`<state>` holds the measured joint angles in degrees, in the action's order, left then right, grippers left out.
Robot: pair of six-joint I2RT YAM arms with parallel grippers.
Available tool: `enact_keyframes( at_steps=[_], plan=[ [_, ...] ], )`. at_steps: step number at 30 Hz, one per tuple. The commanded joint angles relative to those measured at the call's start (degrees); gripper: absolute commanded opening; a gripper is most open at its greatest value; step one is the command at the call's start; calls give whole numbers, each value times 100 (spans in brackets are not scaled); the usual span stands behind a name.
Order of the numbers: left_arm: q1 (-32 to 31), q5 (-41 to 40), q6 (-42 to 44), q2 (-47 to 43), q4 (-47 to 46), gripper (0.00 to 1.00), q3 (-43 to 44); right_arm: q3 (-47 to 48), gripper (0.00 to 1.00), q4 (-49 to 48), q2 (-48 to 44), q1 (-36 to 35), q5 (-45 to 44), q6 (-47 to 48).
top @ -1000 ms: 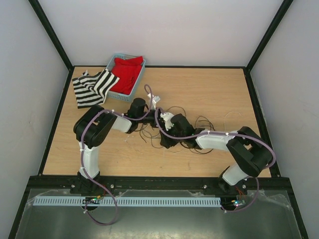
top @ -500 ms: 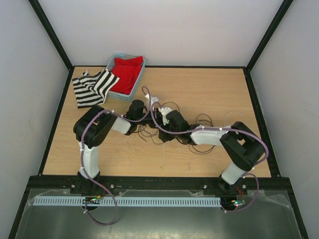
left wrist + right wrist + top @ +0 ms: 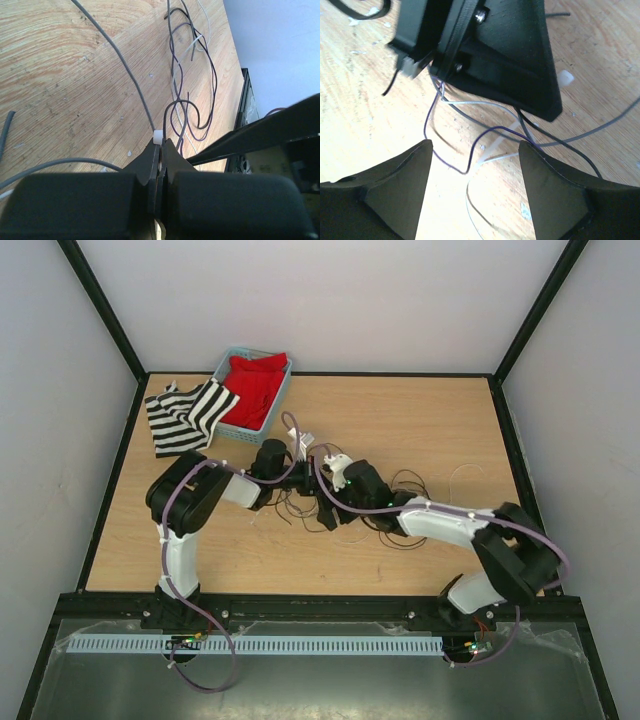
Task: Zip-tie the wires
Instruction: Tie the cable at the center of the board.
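Observation:
The wires (image 3: 408,486) lie in dark loops mid-table, around and to the right of both grippers. In the left wrist view they curl ahead of the jaws (image 3: 192,75). My left gripper (image 3: 303,477) is shut on the white zip tie (image 3: 158,136); the tie's head shows at the fingertips (image 3: 161,145). My right gripper (image 3: 327,504) is open and empty, close in front of the left gripper's black body (image 3: 495,55). Between its fingers (image 3: 395,190) lie dark, purple and pale wire strands (image 3: 470,150) and a pale strip of the zip tie (image 3: 496,151) on the wood.
A blue basket (image 3: 226,364) holding red cloth (image 3: 252,388) stands at the back left, with a black-and-white striped cloth (image 3: 185,415) beside it. A black frame (image 3: 300,606) runs along the table's edges. A single pale wire (image 3: 465,472) lies to the right.
My right gripper has moved up and left to just in front of the left gripper, and its elbow has swung out to the right. The left arm has barely moved.

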<state>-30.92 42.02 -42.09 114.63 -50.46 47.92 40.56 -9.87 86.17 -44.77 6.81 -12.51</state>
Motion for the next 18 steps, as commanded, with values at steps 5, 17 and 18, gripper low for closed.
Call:
enact_keyframes(
  at_steps=[5,17,18],
  plan=[
    [104,279,-24,-94,-27,0,26,-308,84,1341,-1293,115,-409,490],
    [98,493,-90,15,-24,0,83,-2309,74,-2678,-3501,578,85,2290],
    [100,510,-97,16,-18,0,92,-2519,74,-3114,-3522,556,162,2475]
  ],
)
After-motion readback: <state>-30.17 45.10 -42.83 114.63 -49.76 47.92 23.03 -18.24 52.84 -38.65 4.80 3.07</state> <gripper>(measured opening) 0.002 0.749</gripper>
